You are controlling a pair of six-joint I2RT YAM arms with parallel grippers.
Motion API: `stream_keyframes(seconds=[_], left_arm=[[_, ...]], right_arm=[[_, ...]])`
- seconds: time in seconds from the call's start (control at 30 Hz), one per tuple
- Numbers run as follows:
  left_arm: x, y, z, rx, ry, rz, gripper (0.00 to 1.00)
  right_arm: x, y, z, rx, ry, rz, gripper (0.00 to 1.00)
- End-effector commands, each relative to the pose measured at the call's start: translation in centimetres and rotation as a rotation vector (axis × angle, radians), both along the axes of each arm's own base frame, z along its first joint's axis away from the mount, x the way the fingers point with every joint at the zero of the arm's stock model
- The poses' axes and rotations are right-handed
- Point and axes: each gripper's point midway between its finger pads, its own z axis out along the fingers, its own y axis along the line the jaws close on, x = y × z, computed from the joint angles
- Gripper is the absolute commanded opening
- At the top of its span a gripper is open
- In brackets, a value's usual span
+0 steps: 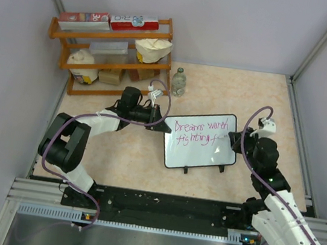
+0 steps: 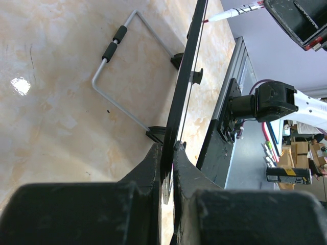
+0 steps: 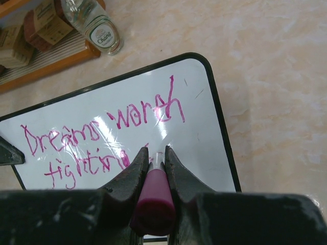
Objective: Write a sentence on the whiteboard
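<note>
The whiteboard [image 1: 207, 156] stands tilted on the table's middle right, and the left wrist view shows it edge-on [image 2: 186, 76]. The sentence [image 1: 199, 134] is pink handwriting in two lines, "Dreams worth" over "fighting" and a faint start of another word [image 3: 102, 138]. My left gripper [image 1: 161, 126] is shut on the whiteboard's left edge, its frame pinched between the fingers [image 2: 168, 153]. My right gripper [image 1: 241, 142] is shut on a magenta marker [image 3: 152, 196]. The marker's tip meets the board at the end of the lower line, also seen from the left wrist [image 2: 240, 10].
A wooden shelf [image 1: 109, 51] with boxes, bags and a tub stands at the back left. A water bottle [image 1: 179, 82] stands beside it, just behind the board [image 3: 97, 25]. The board's wire stand [image 2: 115, 76] rests on the table behind it. Grey walls enclose three sides.
</note>
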Motion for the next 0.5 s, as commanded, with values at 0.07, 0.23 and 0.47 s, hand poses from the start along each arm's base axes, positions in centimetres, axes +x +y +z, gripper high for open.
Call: stream_keyframes(seconds=[0.07, 0.23, 0.47], left_arm=[[2.3, 0.9, -0.6, 0.078, -0.074, 0.097, 0.00], [2.4, 0.9, -0.7, 0.079, -0.075, 0.099, 0.00], [2.3, 0.9, -0.6, 0.079, -0.076, 0.099, 0.00]], right_arm=[[-0.6, 0.2, -0.7, 0.001, 0.007, 0.028, 0.00], [-1.1, -0.2, -1.7, -0.005, 0.031, 0.015, 0.00], [-0.9, -1.2, -1.5, -0.021, 0.029, -0.044, 0.00]])
